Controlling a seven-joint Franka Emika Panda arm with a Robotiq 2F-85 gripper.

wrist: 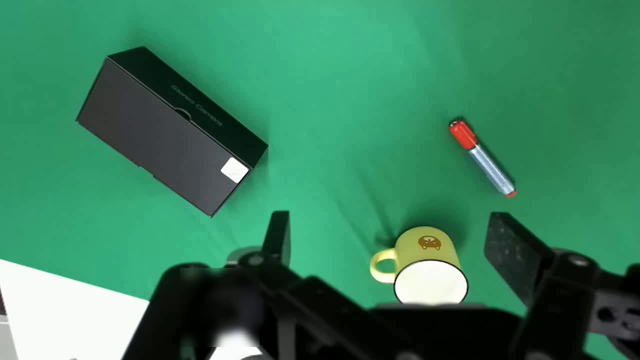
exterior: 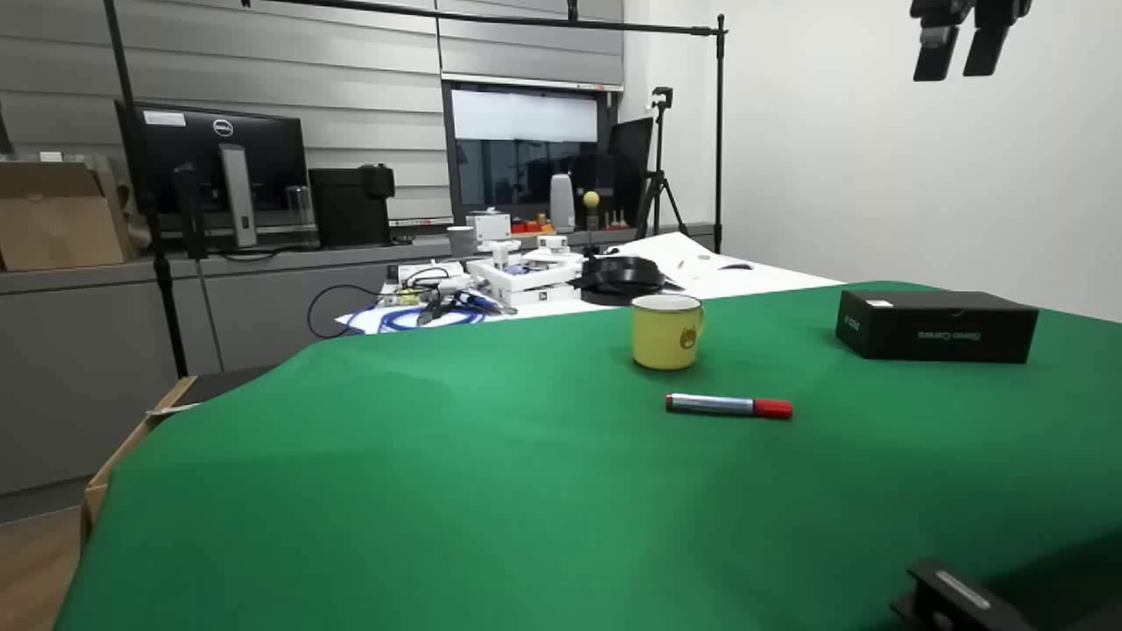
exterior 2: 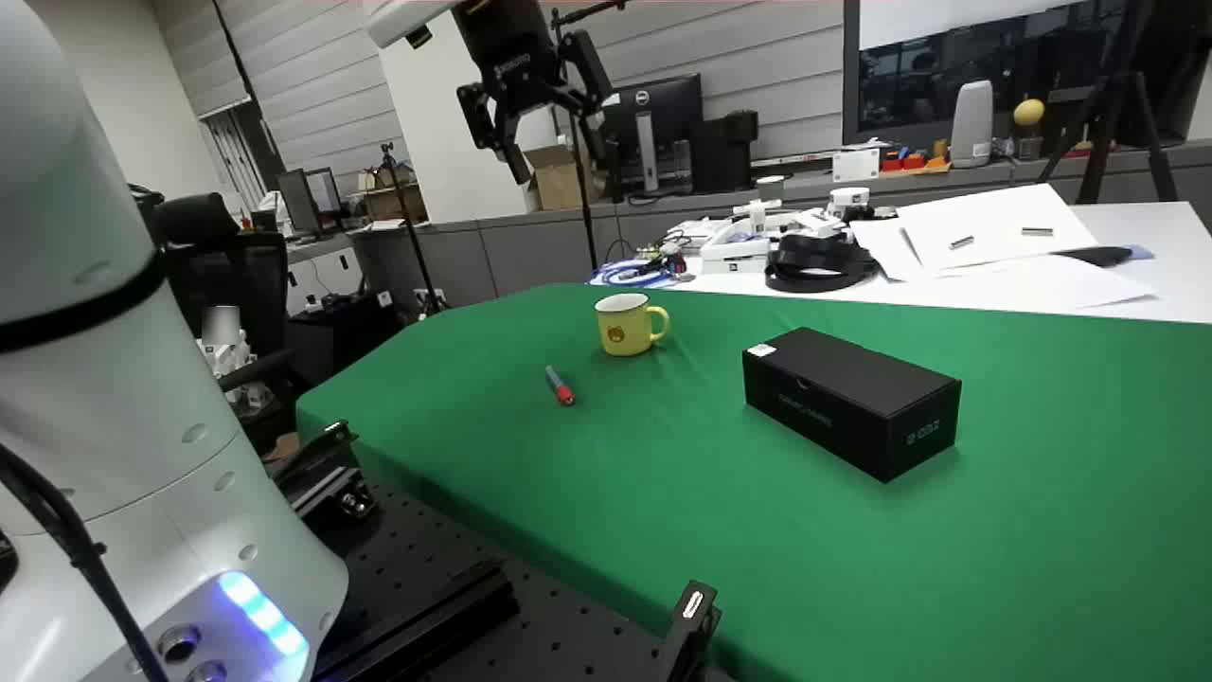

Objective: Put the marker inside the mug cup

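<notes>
i see the slim silvery marker (wrist: 482,159), red-capped, lying near the smooth, cylindrical yellow mug cup (exterior: 662,336), a matte black box (exterior 2: 852,405) farther off, all on a green surface (exterior: 394,491) before a pale wall (exterior: 877,175). in my wrist view the marker's long axis slants, cap toward upper left. my claw (exterior: 956,70) hangs above, jaws wide apart.

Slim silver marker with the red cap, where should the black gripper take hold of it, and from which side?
I'd probably grip the marker around the middle of its silver barrel, with the open gripper coming straight down from above and closing across the marker's length. It lies flat on the green cloth, both long sides free, and the upright yellow cylindrical mug stands apart from it.
</notes>
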